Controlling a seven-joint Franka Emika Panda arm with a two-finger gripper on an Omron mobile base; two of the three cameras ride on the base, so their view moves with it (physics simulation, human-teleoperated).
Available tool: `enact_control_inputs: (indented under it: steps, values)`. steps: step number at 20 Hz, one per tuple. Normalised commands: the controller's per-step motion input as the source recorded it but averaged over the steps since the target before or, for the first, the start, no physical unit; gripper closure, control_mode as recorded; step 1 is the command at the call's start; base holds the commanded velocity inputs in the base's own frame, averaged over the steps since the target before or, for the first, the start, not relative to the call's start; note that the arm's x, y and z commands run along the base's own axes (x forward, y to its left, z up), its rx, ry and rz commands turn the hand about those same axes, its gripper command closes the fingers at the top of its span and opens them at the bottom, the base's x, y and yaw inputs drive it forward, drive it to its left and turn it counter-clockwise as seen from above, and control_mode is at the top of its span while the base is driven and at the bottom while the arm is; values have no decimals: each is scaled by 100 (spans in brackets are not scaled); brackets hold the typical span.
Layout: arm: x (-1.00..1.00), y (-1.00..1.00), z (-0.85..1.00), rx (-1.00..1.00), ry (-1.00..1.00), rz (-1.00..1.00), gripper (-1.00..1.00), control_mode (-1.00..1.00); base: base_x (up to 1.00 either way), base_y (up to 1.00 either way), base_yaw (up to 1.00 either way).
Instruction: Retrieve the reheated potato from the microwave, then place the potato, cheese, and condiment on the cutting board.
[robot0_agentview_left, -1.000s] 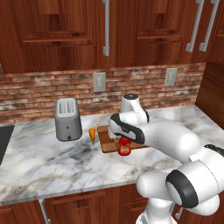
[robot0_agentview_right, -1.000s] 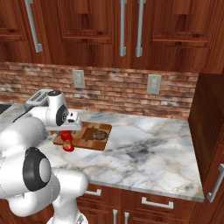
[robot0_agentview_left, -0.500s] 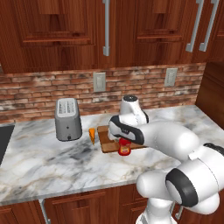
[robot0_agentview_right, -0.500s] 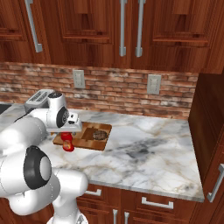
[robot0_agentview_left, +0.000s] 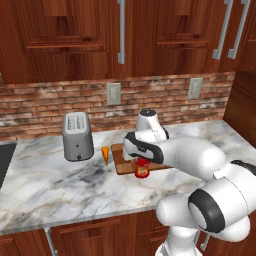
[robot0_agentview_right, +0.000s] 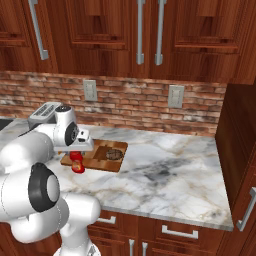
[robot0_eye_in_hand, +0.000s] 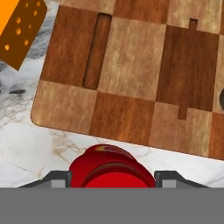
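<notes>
Closing on bottle (robot0_eye_in_hand: 111, 168) off board's (robot0_eye_in_hand: 131, 78) near edge, grip unclear; next, lift onto board beside potato (robot0_agentview_right: 114, 154).

Marble counter (robot0_agentview_left: 55, 185) across the frame's middle: silver toaster (robot0_agentview_left: 77, 136) at left, cheese (robot0_agentview_left: 105, 154) beside the cutting board (robot0_agentview_left: 122, 162) at centre, condiment (robot0_agentview_left: 142, 170) at the board's near edge.

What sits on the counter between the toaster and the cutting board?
The cheese, an orange wedge, stands on the marble between the toaster and the cutting board, close to the board's left edge but off it. The left base view shows it.
</notes>
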Motion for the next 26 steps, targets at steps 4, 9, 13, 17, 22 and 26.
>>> enact_control_inputs:
  steps: [4, 9, 13, 17, 22, 26]
  values:
    - [0, -1, 7, 0, 0, 0, 100, -100, 0, 0, 0]
    - [0, -9, 34, 0, 0, 0, 100, -100, 0, 0, 0]
    - [0, -14, 40, 0, 0, 0, 100, -100, 0, 0, 0]
    - [17, -21, 23, 0, 0, 0, 100, -100, 0, 0, 0]
    - [35, -24, 1, 0, 0, 0, 100, -100, 0, 0, 0]
    - [36, -21, 0, 0, 0, 0, 100, -100, 0, 0, 0]
